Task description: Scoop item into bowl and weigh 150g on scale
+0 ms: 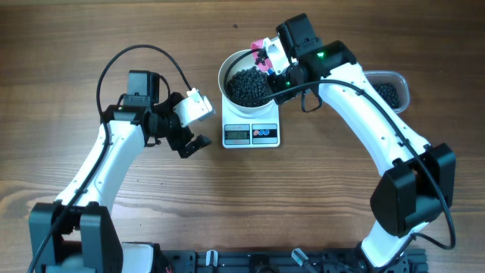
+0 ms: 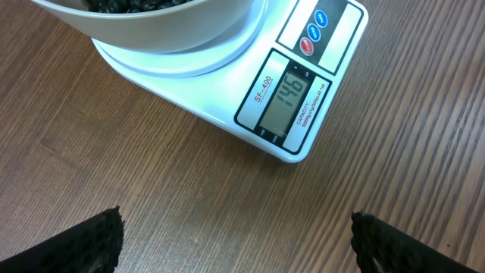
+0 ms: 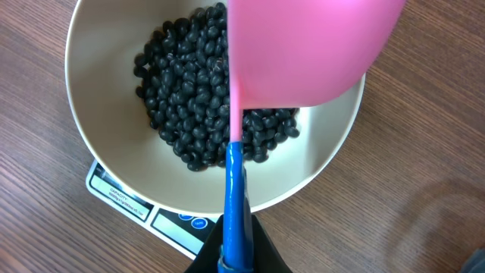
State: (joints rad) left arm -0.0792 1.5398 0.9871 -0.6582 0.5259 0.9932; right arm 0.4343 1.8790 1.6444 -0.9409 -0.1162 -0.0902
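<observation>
We see left gripper (image 2: 236, 244) jaws spread wide, empty, near scale (image 1: 251, 135); right gripper (image 1: 270, 61) pinches blue handle of pink scoop (image 3: 303, 53) over bowl (image 3: 98, 129) on scale. Scoop hides part of beads (image 3: 182, 91) heaped inside. Arm cuts off tub (image 1: 404, 83) with more beads.

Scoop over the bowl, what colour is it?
Pink scoop with a blue handle, best seen in the right wrist view.
</observation>
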